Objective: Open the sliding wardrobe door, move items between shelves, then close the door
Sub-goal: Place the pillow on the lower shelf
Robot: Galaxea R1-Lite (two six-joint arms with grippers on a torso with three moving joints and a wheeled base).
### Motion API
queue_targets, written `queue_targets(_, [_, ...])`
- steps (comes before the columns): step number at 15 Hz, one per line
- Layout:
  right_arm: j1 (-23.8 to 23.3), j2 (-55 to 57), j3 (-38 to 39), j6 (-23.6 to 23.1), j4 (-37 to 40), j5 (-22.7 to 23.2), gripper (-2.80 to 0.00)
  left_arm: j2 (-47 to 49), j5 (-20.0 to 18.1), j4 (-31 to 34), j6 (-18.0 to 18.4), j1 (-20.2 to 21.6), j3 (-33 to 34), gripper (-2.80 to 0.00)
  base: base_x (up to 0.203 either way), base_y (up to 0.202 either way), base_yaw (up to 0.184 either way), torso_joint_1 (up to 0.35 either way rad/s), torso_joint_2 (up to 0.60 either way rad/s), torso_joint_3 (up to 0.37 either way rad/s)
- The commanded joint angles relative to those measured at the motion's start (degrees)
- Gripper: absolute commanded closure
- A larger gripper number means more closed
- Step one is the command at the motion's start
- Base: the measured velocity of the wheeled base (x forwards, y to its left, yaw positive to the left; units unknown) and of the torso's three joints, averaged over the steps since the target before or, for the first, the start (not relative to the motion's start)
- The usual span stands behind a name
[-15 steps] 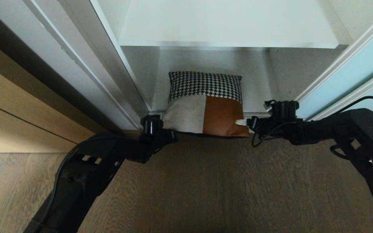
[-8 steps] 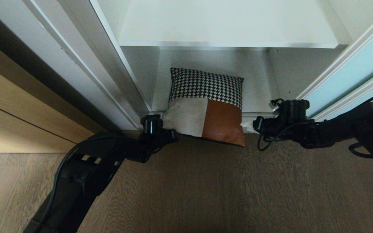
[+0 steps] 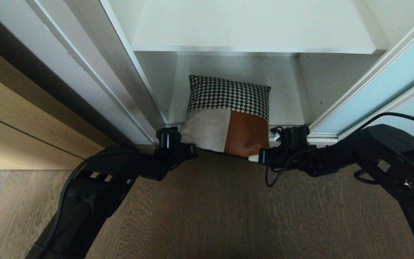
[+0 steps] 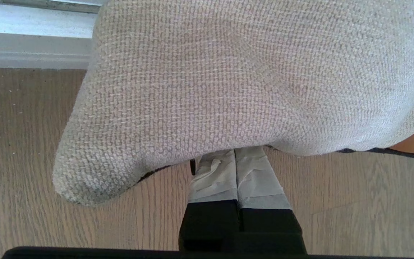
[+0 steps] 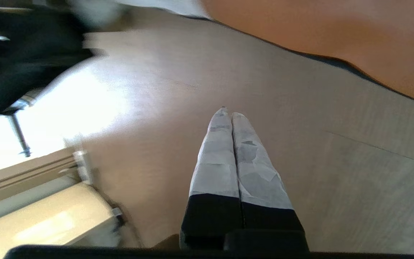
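Right claw (image 3: pixel 254 158), fingers pressed together on nothing, sits at centre right of the frame, just beside the rust-brown corner of the square patchwork cushion (image 3: pixel 225 118), which lies on the bottom white shelf (image 3: pixel 289 108), near edge overhanging the wood floor (image 3: pixel 210 208). Left claw (image 4: pixel 235 158), also pressed together, is tucked under the cream corner.

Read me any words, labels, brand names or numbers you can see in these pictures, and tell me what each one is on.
None: no readable text in any view.
The cushion shows only houndstooth, cream and brown panels, no label.
The shelf, the sliding door and the floor carry no print.
The taped fingers of the left gripper and the right gripper are unmarked.
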Motion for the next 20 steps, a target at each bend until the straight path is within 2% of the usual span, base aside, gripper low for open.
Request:
queue_targets(1, [1.2,7.0,-4.3,-0.2,0.5,-2.1,0.0,-0.3,-0.1,-0.3,-0.2,0.0,0.0,0.0,0.0,0.0,0.0,0.0,0.0,0.0])
queue_targets(4, [1.8,11.8,-8.9,-0.3,1.4,-4.1,0.0,-0.9,0.4,-0.6,-1.8,0.0,0.0,0.0,0.0,0.0,0.0,0.0,0.0,0.0])
queue_targets(8, [1.9,18.1,-20.7,-0.5,4.0,-12.8,0.0,-2.0,0.7,-0.4,-3.1,0.1,0.1,0.0,0.0,0.0,0.0,0.0,0.0,0.0])
queue_targets(9, [1.9,18.5,-21.3,-1.1,4.9,-14.2,0.0,-2.1,0.8,-0.4,-3.3,0.0,0.1,0.0,0.0,0.0,0.0,0.0,0.0,0.0])
queue_targets(11, [1.7,18.8,-21.2,-1.3,4.2,-14.8,0.0,-2.0,2.0,-0.4,-3.8,0.0,0.1,0.0,0.0,0.0,0.0,0.0,0.0,0.0])
queue_targets(13, [1.3,19.1,-21.2,-1.3,-0.3,-15.0,0.0,-2.0,2.9,-0.3,-3.9,0.0,0.1,0.0,0.0,0.0,0.0,0.0,0.0,0.0])
queue_targets(17, [0.0,17.9,-21.2,-1.3,-4.0,-15.6,0.0,-2.2,5.1,0.2,-3.9,-0.2,1.1,0.0,0.0,0.0,0.0,0.0,0.0,0.0])
queue_targets(20, [-0.3,16.5,-21.1,-1.0,-6.7,-15.5,0.0,-1.5,5.4,0.0,-4.1,-0.3,0.6,0.0,0.0,0.0,0.0,0.0,0.0,0.0])
